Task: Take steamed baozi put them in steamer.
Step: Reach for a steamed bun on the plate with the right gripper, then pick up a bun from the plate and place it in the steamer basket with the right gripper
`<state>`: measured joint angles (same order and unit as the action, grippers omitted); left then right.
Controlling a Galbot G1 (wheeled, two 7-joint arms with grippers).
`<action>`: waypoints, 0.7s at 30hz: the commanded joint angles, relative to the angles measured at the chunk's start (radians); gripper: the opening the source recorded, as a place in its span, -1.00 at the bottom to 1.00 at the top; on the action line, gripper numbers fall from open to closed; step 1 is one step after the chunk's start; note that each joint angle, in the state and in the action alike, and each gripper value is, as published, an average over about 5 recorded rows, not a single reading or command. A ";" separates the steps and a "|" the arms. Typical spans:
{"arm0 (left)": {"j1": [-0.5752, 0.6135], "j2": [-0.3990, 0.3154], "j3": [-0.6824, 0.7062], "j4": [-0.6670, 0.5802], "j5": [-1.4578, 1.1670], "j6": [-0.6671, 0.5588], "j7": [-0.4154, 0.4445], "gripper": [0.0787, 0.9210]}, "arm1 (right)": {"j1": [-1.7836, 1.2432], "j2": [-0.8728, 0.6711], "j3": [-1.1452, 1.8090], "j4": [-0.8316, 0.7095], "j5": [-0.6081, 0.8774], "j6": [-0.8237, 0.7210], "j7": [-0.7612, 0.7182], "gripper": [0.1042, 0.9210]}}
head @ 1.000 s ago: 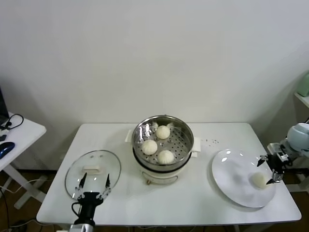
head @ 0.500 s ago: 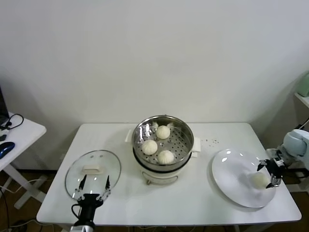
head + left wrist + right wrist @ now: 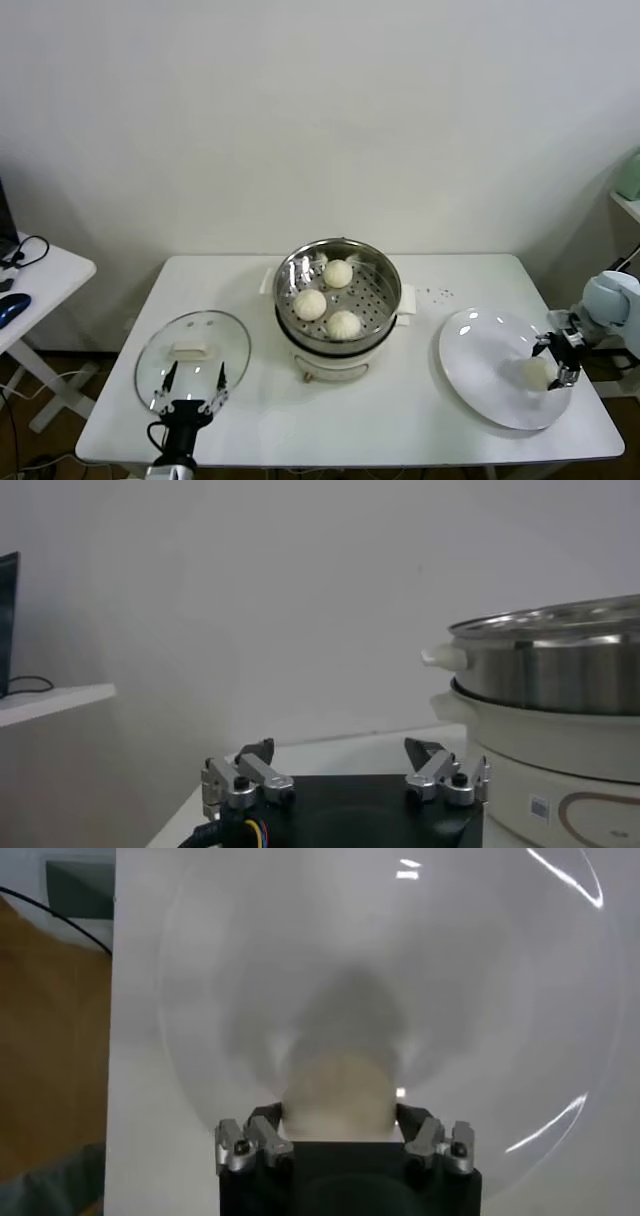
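The right gripper [image 3: 556, 360] is down over the plate [image 3: 480, 360] with its fingers spread wide to either side of the last baozi [image 3: 536, 372], which lies between them on the plate, not yet clamped. Three more baozi [image 3: 310, 304] sit in the steamer [image 3: 385, 275]. The left gripper [image 3: 192, 382], also spread wide, waits by the glass lid [image 3: 190, 352].

Bare table [image 3: 420, 400] lies open between steamer [image 3: 338, 300] and plate [image 3: 480, 370]

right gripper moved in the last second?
Yes. The right gripper came down and in over the plate, and its open fingers now flank the last bun.
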<state>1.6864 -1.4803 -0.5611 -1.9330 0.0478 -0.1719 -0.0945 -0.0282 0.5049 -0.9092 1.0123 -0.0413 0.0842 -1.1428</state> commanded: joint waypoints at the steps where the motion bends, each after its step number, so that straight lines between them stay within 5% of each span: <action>1: 0.000 0.001 -0.001 0.003 0.001 -0.001 -0.005 0.77 | 0.006 0.001 -0.004 -0.003 0.024 -0.005 0.001 0.52; 12: -0.008 0.001 0.004 -0.007 0.005 0.001 -0.004 0.77 | 0.295 -0.009 -0.202 0.048 0.329 -0.108 0.003 0.47; 21: -0.007 -0.002 0.005 -0.034 0.005 0.002 -0.005 0.77 | 0.739 0.137 -0.580 0.057 0.644 -0.187 0.002 0.47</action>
<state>1.6755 -1.4814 -0.5564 -1.9525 0.0538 -0.1693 -0.0987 0.2731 0.5265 -1.1399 1.0585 0.2632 -0.0234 -1.1389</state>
